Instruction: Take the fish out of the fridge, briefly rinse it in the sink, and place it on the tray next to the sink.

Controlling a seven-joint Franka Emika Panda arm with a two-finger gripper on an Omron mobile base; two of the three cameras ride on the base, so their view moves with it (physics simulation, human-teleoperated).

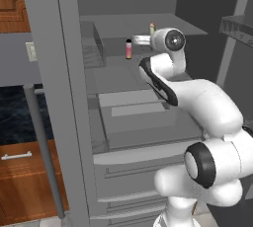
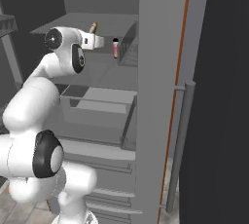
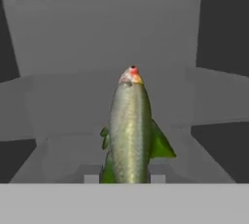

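Inside the open fridge [image 1: 74,122], at the level of an upper shelf, the robot's arm reaches in with its jaws closed narrow on the fish [image 3: 130,130]. The hand view shows the olive-green fish rising straight up from between the finger tips, its reddish snout pointing toward the grey back wall of the compartment, so the grip appears to sit low on the body near the tail end. In the two base views the fish shows as a small yellowish sliver just past the white wrist, tilted slightly and lifted off the shelf rather than lying on it; that suits carrying it out clear of the shelf edge. Just beside the gripper [image 2: 97,40] a pink bottle with a black cap [image 1: 129,49] stands upright on the same shelf, apart from the hand and seemingly not involved. Below, the fridge holds grey shelves and closed drawers [image 1: 143,181]; nothing can be made out in them. The door with its long bar handle [image 2: 181,145] stands open to one side. Judging by this, the pick is made and withdrawal from the fridge toward the sink is the step ahead.
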